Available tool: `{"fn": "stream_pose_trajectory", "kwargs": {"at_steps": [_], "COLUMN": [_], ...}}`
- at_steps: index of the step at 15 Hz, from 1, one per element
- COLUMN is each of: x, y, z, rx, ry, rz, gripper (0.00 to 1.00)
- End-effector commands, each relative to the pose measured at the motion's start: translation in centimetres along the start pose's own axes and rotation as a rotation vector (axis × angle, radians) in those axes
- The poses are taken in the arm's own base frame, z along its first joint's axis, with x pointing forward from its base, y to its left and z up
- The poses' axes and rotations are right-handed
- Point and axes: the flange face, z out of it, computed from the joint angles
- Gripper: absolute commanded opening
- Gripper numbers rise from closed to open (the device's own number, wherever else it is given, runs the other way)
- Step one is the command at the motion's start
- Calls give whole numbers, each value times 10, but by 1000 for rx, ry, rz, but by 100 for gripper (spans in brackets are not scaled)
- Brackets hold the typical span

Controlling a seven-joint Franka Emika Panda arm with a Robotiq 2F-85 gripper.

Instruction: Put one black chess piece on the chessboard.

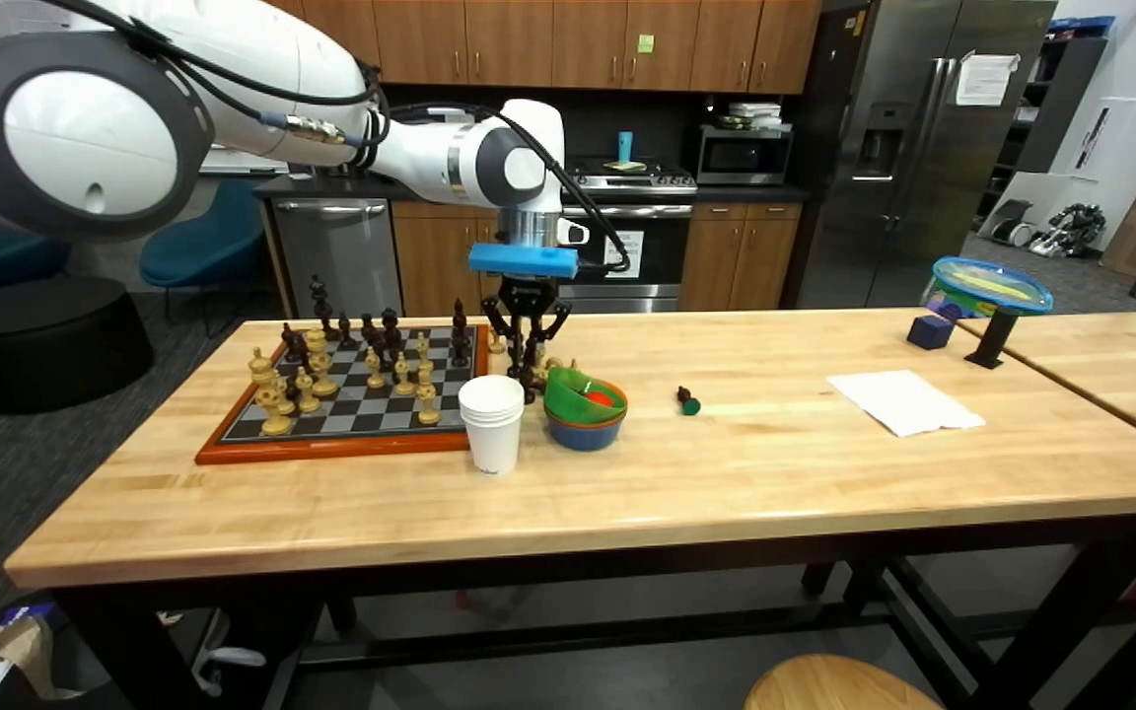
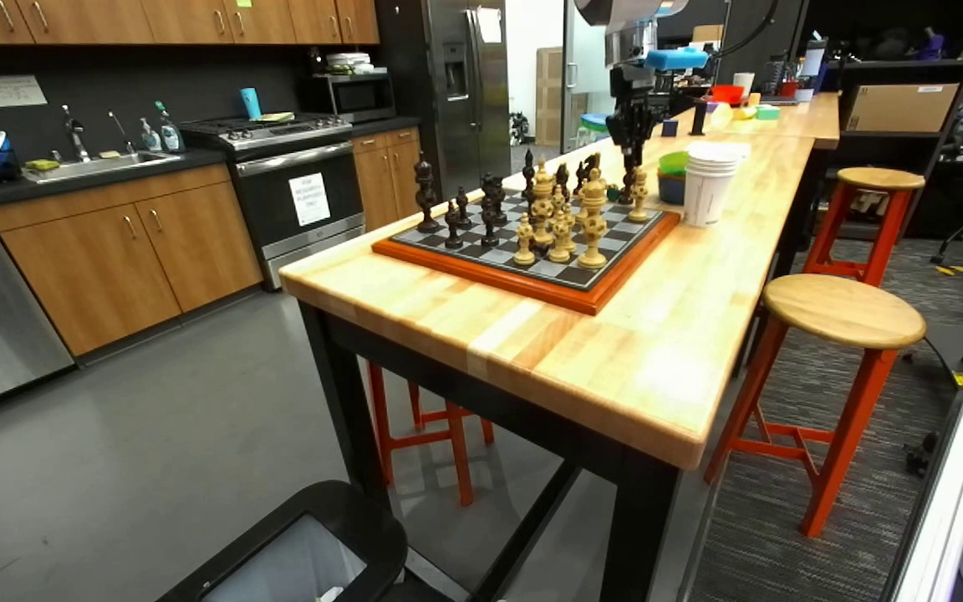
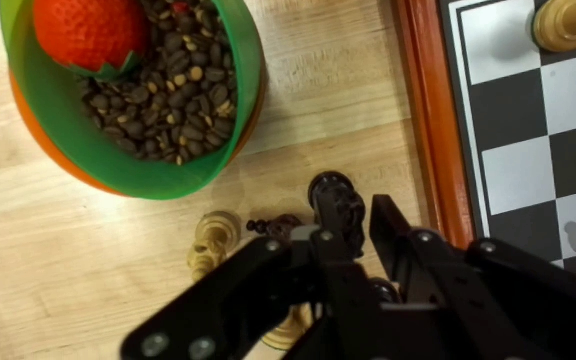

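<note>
The chessboard (image 1: 331,451) with its reddish-brown border lies on the table and holds several light and dark pieces. It also shows in an exterior view (image 2: 523,284) and in the wrist view (image 3: 433,115). My gripper (image 3: 354,202) points down just beside the board's edge; it also shows in both exterior views (image 1: 526,373) (image 2: 630,167). Its fingers are partly apart. A black chess piece (image 3: 350,212) lies below them, partly covered by the left finger, with a gap to the right finger. A dark reddish piece (image 3: 280,225) and another dark piece (image 3: 384,289) lie close by.
White stacked cups (image 1: 492,424) and stacked bowls with a green one (image 1: 583,434) stand near the gripper. Light pieces (image 3: 218,235) lie around it. A dark piece with a green base (image 1: 688,402) and white paper (image 1: 903,402) lie farther right.
</note>
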Motion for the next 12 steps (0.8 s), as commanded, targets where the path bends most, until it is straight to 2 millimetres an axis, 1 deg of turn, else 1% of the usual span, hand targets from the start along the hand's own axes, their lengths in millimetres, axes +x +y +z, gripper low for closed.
{"fn": "stream_pose_trajectory", "kwargs": {"at_steps": [1,2,3,6,8,10,12], "x": [-5,-8,-20,-39,-56,-72,-83], "y": [-2,-4,-6,-18,-31,-48,-64], "z": [-13,-16,-19,-37,-54,-69,-79], "rx": [2,5,6,16,33,51,67], "ry": [3,6,6,7,-1,-8,-14], "rz": [-7,-8,-8,-16,-39,-76,-118], "gripper": [0,3,4,4,4,4,4]}}
